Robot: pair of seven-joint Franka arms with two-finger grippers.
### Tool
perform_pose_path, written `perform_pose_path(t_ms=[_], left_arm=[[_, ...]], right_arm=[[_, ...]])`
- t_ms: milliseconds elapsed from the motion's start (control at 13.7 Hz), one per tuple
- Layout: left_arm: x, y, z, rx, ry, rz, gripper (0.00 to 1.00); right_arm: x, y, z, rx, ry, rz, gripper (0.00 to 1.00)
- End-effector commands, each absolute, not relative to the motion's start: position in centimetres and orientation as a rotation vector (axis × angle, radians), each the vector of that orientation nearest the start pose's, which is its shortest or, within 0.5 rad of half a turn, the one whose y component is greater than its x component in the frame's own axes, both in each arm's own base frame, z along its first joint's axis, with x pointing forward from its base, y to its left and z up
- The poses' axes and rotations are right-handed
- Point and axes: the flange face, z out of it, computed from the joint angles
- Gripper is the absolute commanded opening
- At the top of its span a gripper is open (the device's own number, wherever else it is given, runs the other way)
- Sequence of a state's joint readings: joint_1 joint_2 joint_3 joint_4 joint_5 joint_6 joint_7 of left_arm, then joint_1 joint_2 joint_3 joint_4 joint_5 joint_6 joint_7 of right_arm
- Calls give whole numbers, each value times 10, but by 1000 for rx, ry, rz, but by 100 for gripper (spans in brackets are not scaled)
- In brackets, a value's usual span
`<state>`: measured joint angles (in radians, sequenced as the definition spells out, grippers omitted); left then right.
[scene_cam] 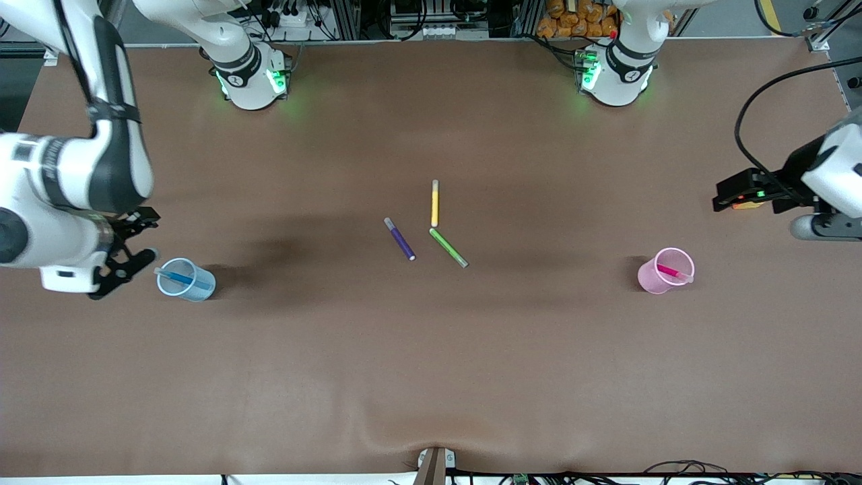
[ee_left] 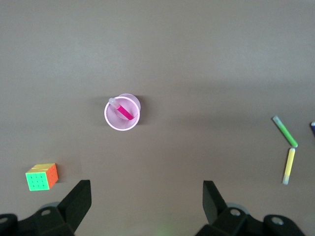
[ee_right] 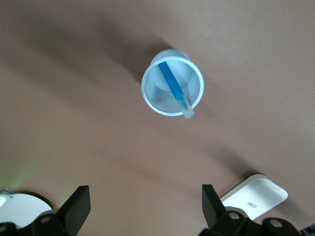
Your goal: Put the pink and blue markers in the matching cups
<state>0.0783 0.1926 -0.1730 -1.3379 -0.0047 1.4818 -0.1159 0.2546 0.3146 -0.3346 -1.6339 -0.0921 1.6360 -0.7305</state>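
Note:
The pale blue cup (scene_cam: 186, 279) stands toward the right arm's end of the table, with the blue marker (scene_cam: 176, 277) leaning inside it. Both also show in the right wrist view: the cup (ee_right: 150, 91) and the marker (ee_right: 173, 87). My right gripper (scene_cam: 147, 236) is open and empty in the air beside the blue cup (ee_right: 146, 189). The pale pink cup (scene_cam: 656, 279) stands toward the left arm's end and holds the pink marker (scene_cam: 672, 272). My left gripper (ee_left: 146, 189) is open and empty, high above the table, apart from the pink cup (ee_left: 114, 123) and pink marker (ee_left: 124, 111).
A yellow marker (scene_cam: 435, 203), a dark purple marker (scene_cam: 399, 238) and a green marker (scene_cam: 448, 247) lie mid-table. A colour cube (ee_left: 42, 176) lies near the pink cup in the left wrist view. A white flat device (ee_right: 256, 194) lies near the blue cup.

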Motion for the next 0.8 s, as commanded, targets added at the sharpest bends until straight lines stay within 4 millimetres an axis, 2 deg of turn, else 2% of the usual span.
perform_pose_path(t_ms=[0,73,219,365,438,584,730], left_arm=[[587,-56,621,-3150,-81,74,100],[584,-60,624,-3136,-62,46,100],[577,-63,620,-3130,48,-16,100],[560,-66,620,-3117,99,-45,100],[552,-67,620,-3111,100,-68,100],[535,-70,613,-3101,99,-117,100],[536,-63,610,-3110,100,-106,100]], right_arm=[[604,-66,474,-2986,-911,364,100],[604,-76,490,-3014,-832,313,100],[599,-79,523,-3084,-635,220,100],[593,-83,542,-3106,-559,165,100],[589,-94,551,-3115,-519,135,100],[581,-104,572,-3117,-476,77,100],[573,-104,590,-3126,-338,47,100]])
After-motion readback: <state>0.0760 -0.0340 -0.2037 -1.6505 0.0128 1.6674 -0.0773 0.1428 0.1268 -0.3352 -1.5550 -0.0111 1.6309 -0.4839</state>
